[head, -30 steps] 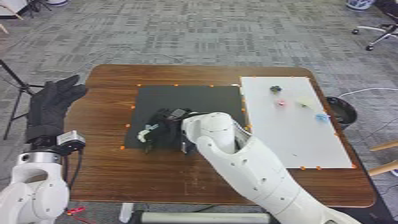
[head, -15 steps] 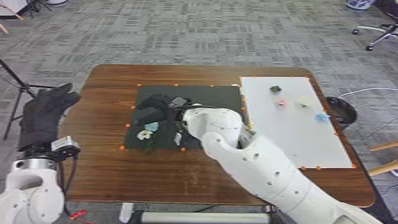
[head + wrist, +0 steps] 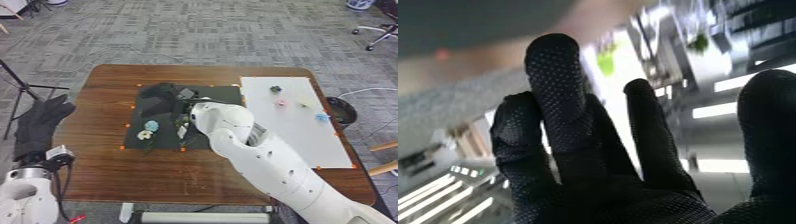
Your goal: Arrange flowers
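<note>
Holds black-gloved left hand (image 3: pixel 37 131) open; hovers black-gloved right hand (image 3: pixel 160 103) open near round pale-blue flower (image 3: pixel 151 125) and yellow-centred white flower (image 3: pixel 145 135).

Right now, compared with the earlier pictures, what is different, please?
The right hand rose, uncovering the blue flower and white flower on the black mat. The left hand drew back slightly. The pink flower stayed put.
</note>
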{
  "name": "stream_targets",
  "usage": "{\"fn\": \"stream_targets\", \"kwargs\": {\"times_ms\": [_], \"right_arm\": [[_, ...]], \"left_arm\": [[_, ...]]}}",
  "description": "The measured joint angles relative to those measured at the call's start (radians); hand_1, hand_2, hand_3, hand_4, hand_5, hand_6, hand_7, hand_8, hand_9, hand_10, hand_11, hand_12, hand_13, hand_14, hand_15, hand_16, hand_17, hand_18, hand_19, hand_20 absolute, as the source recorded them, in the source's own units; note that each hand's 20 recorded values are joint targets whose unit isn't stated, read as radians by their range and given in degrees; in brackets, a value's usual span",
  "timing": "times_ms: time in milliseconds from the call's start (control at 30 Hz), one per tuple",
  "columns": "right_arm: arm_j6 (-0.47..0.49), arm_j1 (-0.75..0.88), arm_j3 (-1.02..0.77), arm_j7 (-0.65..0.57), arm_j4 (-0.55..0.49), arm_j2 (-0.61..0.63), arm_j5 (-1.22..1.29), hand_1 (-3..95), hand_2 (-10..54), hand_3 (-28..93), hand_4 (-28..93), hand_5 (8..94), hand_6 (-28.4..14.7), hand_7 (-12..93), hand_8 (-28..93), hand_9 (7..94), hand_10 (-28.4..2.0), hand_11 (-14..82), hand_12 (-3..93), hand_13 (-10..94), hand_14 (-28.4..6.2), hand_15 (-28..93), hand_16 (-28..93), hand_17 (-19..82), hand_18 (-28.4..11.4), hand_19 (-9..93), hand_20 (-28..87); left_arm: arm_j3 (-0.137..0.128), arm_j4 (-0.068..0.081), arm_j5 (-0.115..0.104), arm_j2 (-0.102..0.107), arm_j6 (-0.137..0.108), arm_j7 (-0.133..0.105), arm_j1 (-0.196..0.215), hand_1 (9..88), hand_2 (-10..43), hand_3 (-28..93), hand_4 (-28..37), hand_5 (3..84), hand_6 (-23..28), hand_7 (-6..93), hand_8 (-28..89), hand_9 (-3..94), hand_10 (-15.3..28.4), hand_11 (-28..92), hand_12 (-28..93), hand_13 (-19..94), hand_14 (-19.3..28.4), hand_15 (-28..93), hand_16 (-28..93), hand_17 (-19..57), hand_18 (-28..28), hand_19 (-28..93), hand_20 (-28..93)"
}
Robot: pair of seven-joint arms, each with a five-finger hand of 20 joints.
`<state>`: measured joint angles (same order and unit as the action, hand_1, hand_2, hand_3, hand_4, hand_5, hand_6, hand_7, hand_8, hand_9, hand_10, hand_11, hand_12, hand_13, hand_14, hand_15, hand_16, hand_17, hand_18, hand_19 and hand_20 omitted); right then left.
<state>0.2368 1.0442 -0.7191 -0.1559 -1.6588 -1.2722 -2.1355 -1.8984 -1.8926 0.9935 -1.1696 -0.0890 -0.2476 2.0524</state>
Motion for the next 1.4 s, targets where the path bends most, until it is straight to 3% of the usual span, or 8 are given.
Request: {"fn": "stream_targets", "kwargs": {"times_ms": [100, 267, 500, 600, 667, 867, 1033, 1400], "right_arm": [[-0.107, 0.011, -0.020, -0.008, -0.064, 0.053, 0.056, 24.9, -0.9, 60, -12, 47.7, -3.9, 6, -6, 45.9, -16.6, 5.8, 12.1, 65, -15.6, 51, 23, 32, -23.9, 72, 51], [-0.219, 0.059, -0.130, -0.018, -0.159, 0.140, 0.079, 27.4, -3.7, 62, -12, 50.5, -3.9, 7, -6, 51.0, -16.6, 7.4, 14.3, 65, -15.1, 50, 24, 32, -23.5, 71, 51], [-0.356, 0.191, -0.330, -0.061, -0.263, 0.296, 0.096, 29.3, -6.3, 62, -12, 53.0, -3.9, 9, -6, 53.6, -16.9, 10.1, 17.2, 65, -14.5, 50, 25, 32, -22.9, 71, 51], [-0.366, 0.268, -0.446, -0.078, -0.276, 0.346, 0.086, 30.1, -7.1, 63, -12, 53.8, -3.9, 10, -6, 54.7, -17.0, 11.8, 18.6, 66, -14.2, 50, 25, 32, -22.8, 71, 51], [-0.373, 0.319, -0.517, -0.096, -0.274, 0.371, 0.071, 30.6, -7.6, 63, -12, 54.6, -3.7, 10, -6, 55.9, -16.6, 13.6, 19.2, 66, -13.9, 50, 25, 32, -22.8, 72, 52], [-0.419, 0.448, -0.678, -0.153, -0.230, 0.405, -0.022, 32.9, -8.8, 63, -12, 57.6, -3.3, 12, -6, 58.3, -15.7, 16.3, 19.8, 67, -13.6, 51, 26, 33, -22.5, 73, 52], [-0.424, 0.551, -0.783, -0.169, -0.192, 0.406, -0.105, 33.9, -9.4, 63, -12, 58.3, -3.1, 14, -6, 58.4, -15.5, 17.5, 20.0, 67, -13.3, 52, 26, 33, -22.6, 73, 53], [-0.289, 0.689, -0.889, -0.208, -0.112, 0.391, -0.200, 34.0, -9.5, 64, -13, 57.9, -3.2, 14, -6, 59.1, -15.4, 20.5, 22.7, 68, -13.4, 55, 28, 34, -23.1, 75, 54]], "left_arm": [[-0.011, 0.000, 0.001, -0.004, 0.007, 0.003, 0.010, 17.4, 14.2, 68, -28.3, 52.5, 2.6, 16.8, -7, 50.6, 15.3, 26, 16, 40, 18.7, 23, 2, 6.4, 12.6, 11, 18], [0.004, -0.001, 0.002, 0.001, -0.002, 0.006, 0.008, 17.4, 14.3, 68, -28.3, 52.5, 2.6, 16.7, -7, 50.6, 15.3, 26, 16, 40, 18.7, 23, 2, 6.5, 12.6, 11, 18], [-0.009, -0.016, 0.002, -0.006, 0.000, 0.000, 0.022, 17.5, 14.4, 68, -28.3, 52.5, 2.6, 16.5, -7, 50.5, 15.3, 26, 16, 40, 18.7, 23, 2, 6.5, 12.6, 11, 18], [-0.024, -0.023, 0.003, -0.016, 0.014, 0.002, 0.035, 17.4, 14.4, 68, -28.3, 52.5, 2.6, 16.7, -7, 50.6, 15.3, 26, 16, 40, 18.7, 23, 2, 6.5, 12.6, 11, 18], [-0.019, -0.023, 0.004, -0.017, 0.014, 0.004, 0.036, 17.4, 14.4, 68, -28.3, 52.5, 2.7, 16.7, -7, 50.5, 15.4, 26, 16, 40, 18.7, 23, 2, 6.5, 12.6, 11, 18], [0.025, -0.025, 0.006, -0.006, -0.036, 0.010, 0.020, 17.4, 14.3, 68, -28.3, 52.5, 2.6, 16.7, -7, 50.5, 15.3, 26, 16, 40, 18.7, 23, 2, 6.5, 12.6, 11, 18], [0.026, -0.032, 0.010, -0.005, -0.040, 0.012, 0.015, 17.3, 14.1, 68, -28.3, 52.5, 2.6, 16.8, -7, 50.5, 15.4, 26, 16, 40, 18.7, 23, 2, 6.8, 12.7, 12, 18], [0.025, -0.041, 0.013, -0.006, -0.040, 0.012, 0.015, 17.2, 13.9, 68, -28.3, 52.5, 2.6, 16.7, -7, 50.5, 15.4, 26, 16, 40, 18.8, 23, 2, 6.8, 12.7, 12, 18]]}}
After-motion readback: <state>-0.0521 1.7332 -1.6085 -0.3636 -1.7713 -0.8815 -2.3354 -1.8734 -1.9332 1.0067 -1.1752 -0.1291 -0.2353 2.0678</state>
